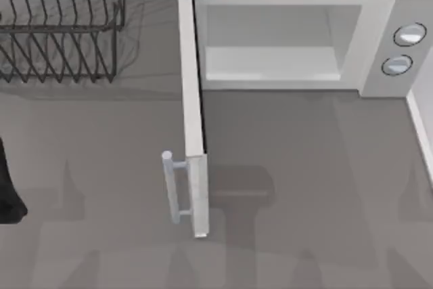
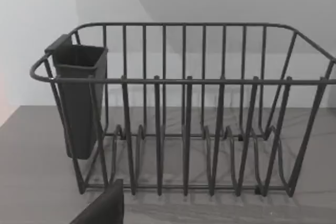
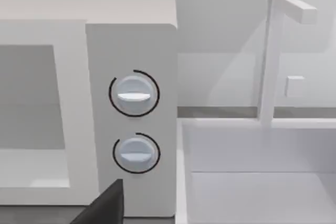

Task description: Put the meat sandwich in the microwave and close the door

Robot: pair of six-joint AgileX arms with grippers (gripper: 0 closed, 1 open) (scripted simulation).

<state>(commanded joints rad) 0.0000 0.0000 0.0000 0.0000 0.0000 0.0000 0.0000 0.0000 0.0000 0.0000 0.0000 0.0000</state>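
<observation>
Top view, lower frame: bare grey table [image 1: 304, 235], open room across the whole lower half. My left arm [image 1: 7, 187] sits parked at the left edge, mid-height.

Centre: the door [image 1: 193, 99] stands swung fully open, edge-on, running from the microwave's left front corner down toward the lower centre. Its bar handle [image 1: 172, 187] is on the left face, near the free end.

Upper frame: the microwave [image 1: 379, 18], white, its pale cavity [image 1: 270, 45] facing the open table. Two round knobs [image 1: 409, 34] sit on its right panel.

Upper left: wire dish rack [image 1: 61, 32], well apart from the door. A white sink rim [image 1: 423, 133] bounds the right edge.

Wrist views: a dark part of my left gripper [image 2: 102, 208] before the rack, and of my right gripper [image 3: 105, 205] before the knobs (grip state cannot be told for either).
</observation>
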